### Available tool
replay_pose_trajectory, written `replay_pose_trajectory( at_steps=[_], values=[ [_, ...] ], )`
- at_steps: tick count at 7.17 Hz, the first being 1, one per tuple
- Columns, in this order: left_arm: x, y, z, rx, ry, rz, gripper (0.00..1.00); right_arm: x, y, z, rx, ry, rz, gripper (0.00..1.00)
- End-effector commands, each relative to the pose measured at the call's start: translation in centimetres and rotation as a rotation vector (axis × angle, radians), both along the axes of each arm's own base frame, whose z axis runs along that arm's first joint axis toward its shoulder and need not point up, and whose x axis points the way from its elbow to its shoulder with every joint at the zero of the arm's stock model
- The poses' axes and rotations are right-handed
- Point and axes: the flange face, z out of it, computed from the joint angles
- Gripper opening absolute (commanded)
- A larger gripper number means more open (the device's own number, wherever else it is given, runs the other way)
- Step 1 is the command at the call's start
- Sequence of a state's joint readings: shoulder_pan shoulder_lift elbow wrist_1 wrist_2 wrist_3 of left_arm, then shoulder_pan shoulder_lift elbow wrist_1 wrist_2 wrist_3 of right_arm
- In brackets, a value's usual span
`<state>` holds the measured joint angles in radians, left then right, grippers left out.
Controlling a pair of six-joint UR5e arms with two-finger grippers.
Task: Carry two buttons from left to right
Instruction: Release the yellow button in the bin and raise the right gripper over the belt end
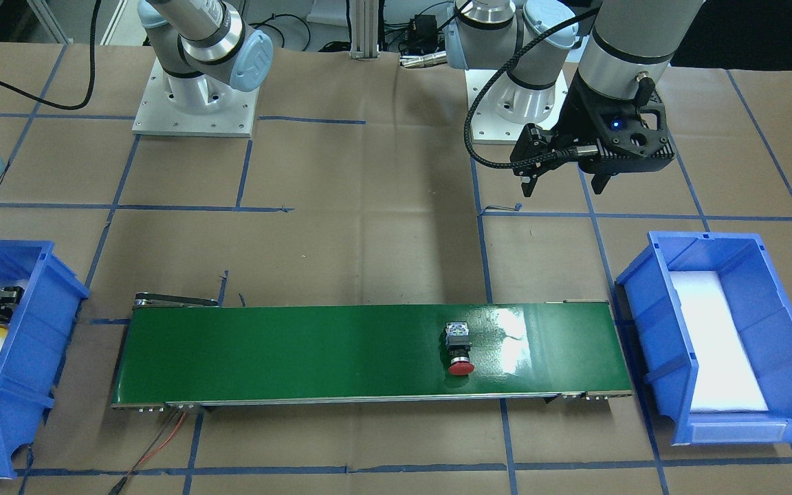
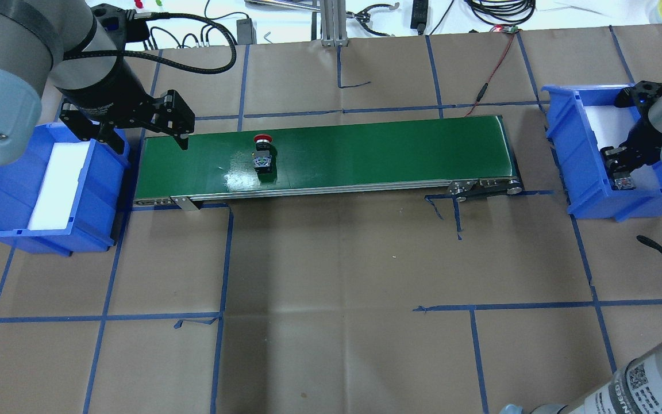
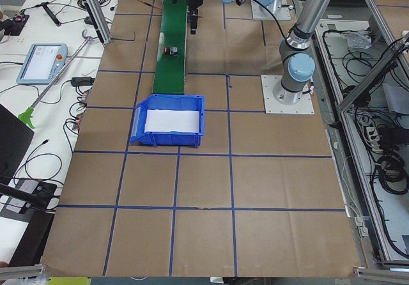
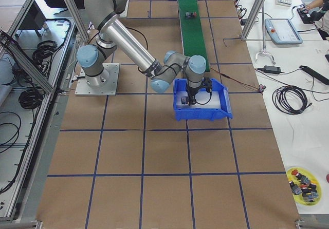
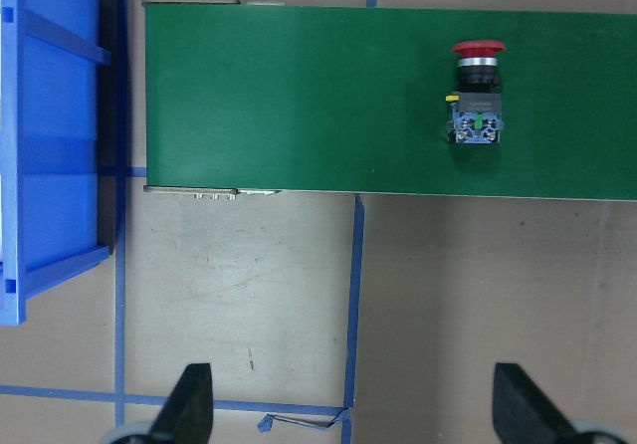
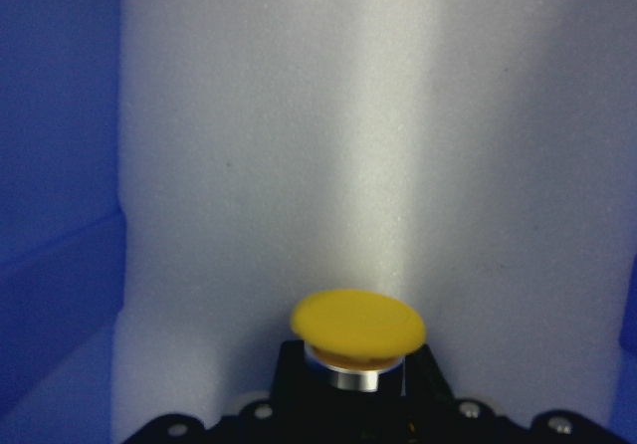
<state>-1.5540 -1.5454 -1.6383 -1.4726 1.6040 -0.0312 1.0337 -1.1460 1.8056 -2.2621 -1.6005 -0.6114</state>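
My right claw (image 2: 623,172) grips the yellow button (image 6: 358,327) over the foam (image 6: 398,115) — dropped tilted, it could roll; left claw (image 5: 355,404) open, red button (image 5: 476,101) at one o'clock.

Brown-paper table (image 2: 337,276) w/ blue tape grid (image 2: 78,318).

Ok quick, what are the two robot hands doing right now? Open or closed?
Left gripper: open, holding nothing.
Right gripper: closed on the yellow button, down in the blue bin.
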Motion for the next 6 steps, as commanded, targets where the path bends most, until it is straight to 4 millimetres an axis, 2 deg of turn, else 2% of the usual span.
replay_pose_trajectory(
  at_steps=[1, 2, 3, 5, 6],
  values=[
    [0.0, 0.0, 0.0, -0.001, 0.001, -0.001, 1.00, -0.1, 0.1, 0.0, 0.005, 0.010, -0.006, 0.23],
    [0.0, 0.0, 0.0, -0.001, 0.001, -0.001, 1.00, 0.0, 0.1, 0.2, 0.002, 0.007, -0.006, 0.87],
    [0.0, 0.0, 0.0, -0.001, 0.001, -0.001, 1.00, -0.1, 0.0, 0.6, -0.003, 0.012, -0.007, 0.98],
    [0.0, 0.0, 0.0, 0.001, -0.001, 0.000, 1.00, -0.3, -0.1, 1.4, -0.008, 0.015, -0.009, 0.99],
    [0.0, 0.0, 0.0, 0.001, -0.001, 0.000, 1.00, -0.6, -0.8, 3.5, -0.037, 0.032, -0.009, 0.99]
  ],
)
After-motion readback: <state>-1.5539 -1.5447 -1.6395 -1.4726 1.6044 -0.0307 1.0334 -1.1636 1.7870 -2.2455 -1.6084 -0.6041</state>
